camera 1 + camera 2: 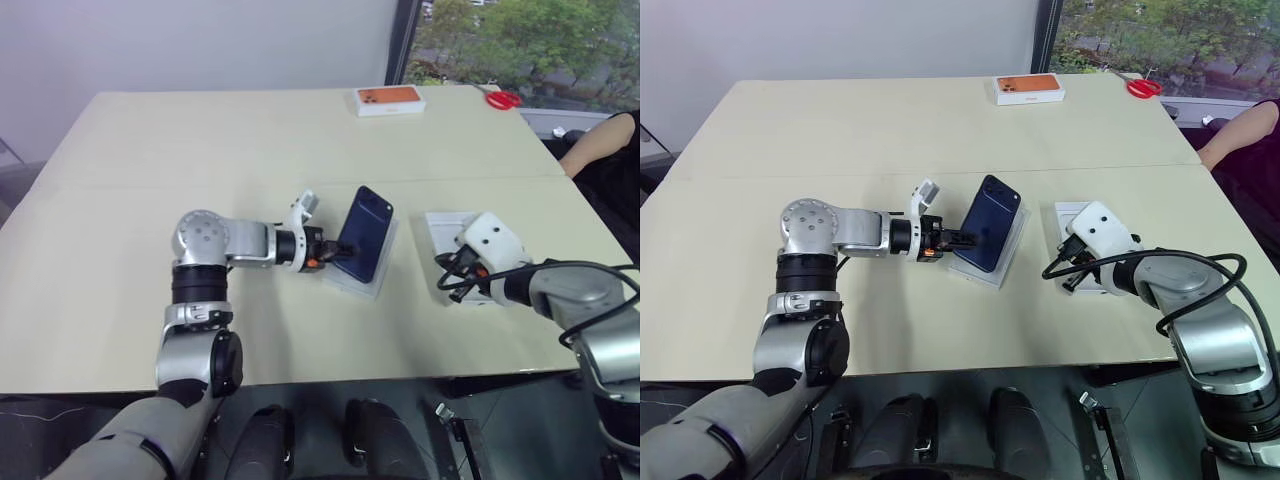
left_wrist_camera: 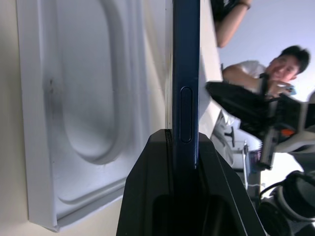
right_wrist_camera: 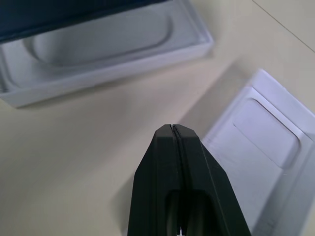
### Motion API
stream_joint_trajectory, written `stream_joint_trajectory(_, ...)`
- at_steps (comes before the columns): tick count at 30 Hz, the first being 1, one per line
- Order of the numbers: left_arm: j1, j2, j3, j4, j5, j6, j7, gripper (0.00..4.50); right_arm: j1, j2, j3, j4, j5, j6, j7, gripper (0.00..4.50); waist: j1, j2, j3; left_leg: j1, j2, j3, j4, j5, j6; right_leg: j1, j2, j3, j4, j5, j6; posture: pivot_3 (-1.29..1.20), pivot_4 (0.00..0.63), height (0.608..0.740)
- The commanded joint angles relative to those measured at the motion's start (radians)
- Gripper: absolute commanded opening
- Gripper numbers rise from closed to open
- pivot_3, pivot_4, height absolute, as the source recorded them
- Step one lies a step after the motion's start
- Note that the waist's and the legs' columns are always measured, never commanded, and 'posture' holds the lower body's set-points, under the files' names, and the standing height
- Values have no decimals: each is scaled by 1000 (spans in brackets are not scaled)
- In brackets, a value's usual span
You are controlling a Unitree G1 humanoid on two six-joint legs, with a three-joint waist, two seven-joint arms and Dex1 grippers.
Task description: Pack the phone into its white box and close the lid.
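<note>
Your left gripper (image 1: 325, 253) pinches the phone (image 1: 364, 233) by one edge, tilted above the white box (image 1: 362, 280). It could pivot or slip off the rim. Your right gripper (image 3: 175, 129) is clenched, empty, beside the lid (image 3: 266, 162).

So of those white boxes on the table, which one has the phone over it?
The white box in the middle, beside the left gripper holding the phone; the others lie apart.

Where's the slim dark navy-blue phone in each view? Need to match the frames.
Left eye view: the slim dark navy-blue phone stands tilted at centre, pinched at its lower edge by the left gripper.
Right eye view: centre, same pose.
Left wrist view: edge-on between the black fingers.
Right wrist view: a dark blue strip along the top-left corner.
Shared landmark: the white tray with an oval recess beside the phone.
</note>
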Motion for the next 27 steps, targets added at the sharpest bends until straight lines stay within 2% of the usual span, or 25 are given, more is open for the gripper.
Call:
stream_joint_trajectory(1, -54, -16, -3, 16, 43, 5, -3, 7, 9, -13, -29, -50, 17, -7, -20, 0, 1, 0, 0, 0, 0, 0, 0, 0, 0, 0, 0, 0, 0, 0, 0, 0, 150, 740)
stream_joint_trajectory(17, -62, -43, 17, 20, 122, 8, -30, 7, 7, -14, -7, -35, 37, -21, -53, 0, 5, 0, 0, 0, 0, 0, 0, 0, 0, 0, 0, 0, 0, 0, 0, 0, 150, 740)
stream_joint_trajectory(27, -71, -59, 7, 39, 154, 7, -55, 7, 42, -21, 2, -82, 85, -50, -22, 0, 19, 0, 0, 0, 0, 0, 0, 0, 0, 0, 0, 0, 0, 0, 0, 0, 150, 740)
